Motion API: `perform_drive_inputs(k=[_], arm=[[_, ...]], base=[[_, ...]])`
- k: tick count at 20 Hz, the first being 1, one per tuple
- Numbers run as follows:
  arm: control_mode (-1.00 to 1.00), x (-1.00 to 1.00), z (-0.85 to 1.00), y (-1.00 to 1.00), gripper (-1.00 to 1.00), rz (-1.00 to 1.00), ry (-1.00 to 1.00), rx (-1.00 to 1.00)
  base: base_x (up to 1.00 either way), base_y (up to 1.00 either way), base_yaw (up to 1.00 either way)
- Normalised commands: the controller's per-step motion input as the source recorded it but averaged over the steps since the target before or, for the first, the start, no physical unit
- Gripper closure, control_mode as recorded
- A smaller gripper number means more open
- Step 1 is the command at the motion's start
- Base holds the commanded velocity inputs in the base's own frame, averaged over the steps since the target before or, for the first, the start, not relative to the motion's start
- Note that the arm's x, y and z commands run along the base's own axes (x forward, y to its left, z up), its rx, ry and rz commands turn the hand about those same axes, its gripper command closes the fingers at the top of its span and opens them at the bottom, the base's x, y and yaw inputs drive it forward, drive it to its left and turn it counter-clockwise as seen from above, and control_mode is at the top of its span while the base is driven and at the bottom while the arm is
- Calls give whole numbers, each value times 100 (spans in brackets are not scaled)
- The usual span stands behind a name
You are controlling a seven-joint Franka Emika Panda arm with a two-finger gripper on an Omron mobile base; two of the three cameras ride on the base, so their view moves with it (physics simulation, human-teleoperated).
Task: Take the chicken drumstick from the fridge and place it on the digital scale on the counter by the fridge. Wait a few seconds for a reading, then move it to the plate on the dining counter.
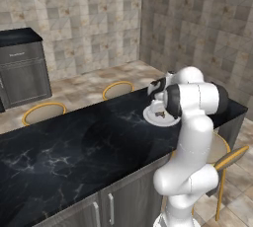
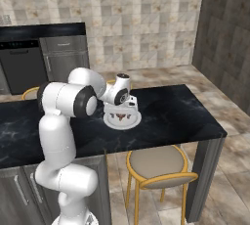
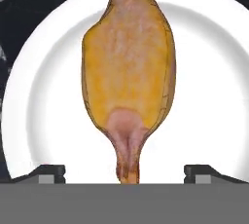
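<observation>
Golden-brown against white, the drumstick [image 3: 127,77] lies on the plate [image 3: 209,86] in the hand view, its thin bone end pointing toward the camera and its plump end away. The gripper [image 3: 125,172] hovers just above it with its fingertips [image 3: 48,172] spread wide, one on each side of the bone end and clear of the meat, so the drumstick is released and nothing is held. From the right base view the plate [image 2: 133,121] sits on the dining counter [image 2: 176,114], well inside its edge, with a stool [image 2: 158,163] tucked below; the meat shows there as a small dark smudge under the hand, too small to judge for tilt. With the drumstick on the plate, the task looks all but done; what remains is to lift the hand clear. The risk lies in that retreat: a sideways or tilted pull could catch a fingertip on the bone end and drag or roll the meat toward the rim, or nudge the plate across the smooth marble. A straight rise with the fingers kept apart should avoid both.
</observation>
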Motion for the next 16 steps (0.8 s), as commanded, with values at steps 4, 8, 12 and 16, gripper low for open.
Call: perform_drive_inputs(k=[4,8,12,16], arm=[[-100,-99,57,0,-100,11,-11,0],[-100,-100,68,0,-100,14,-12,0],[-100,-100,69,0,-100,14,-9,0],[-100,-100,63,8,-100,12,-10,0]], base=[[0,0,0],[0,0,0],[0,0,0],[0,0,0]])
